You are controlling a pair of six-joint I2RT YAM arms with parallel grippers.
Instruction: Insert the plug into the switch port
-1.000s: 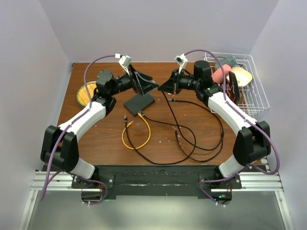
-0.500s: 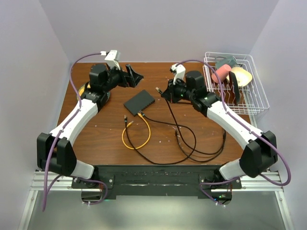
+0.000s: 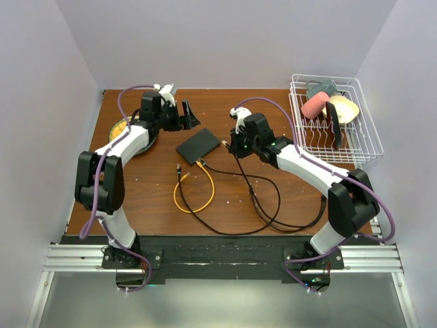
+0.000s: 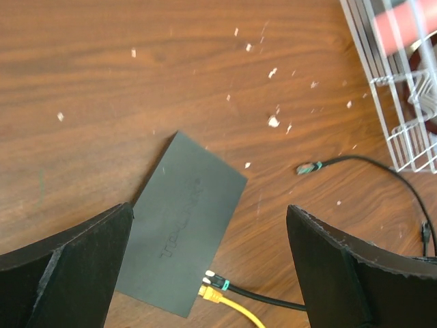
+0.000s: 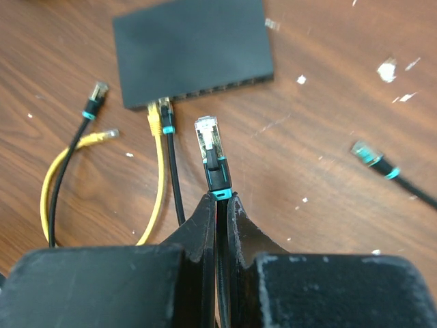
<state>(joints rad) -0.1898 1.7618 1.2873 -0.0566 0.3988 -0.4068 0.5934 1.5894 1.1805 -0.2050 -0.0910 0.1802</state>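
Right claw (image 5: 218, 199) closer to switch (image 5: 191, 48); plug (image 5: 208, 137) in its grip

Only faint embossed lettering shows, on the top face of the black network switch (image 4: 184, 225), too dim to read.
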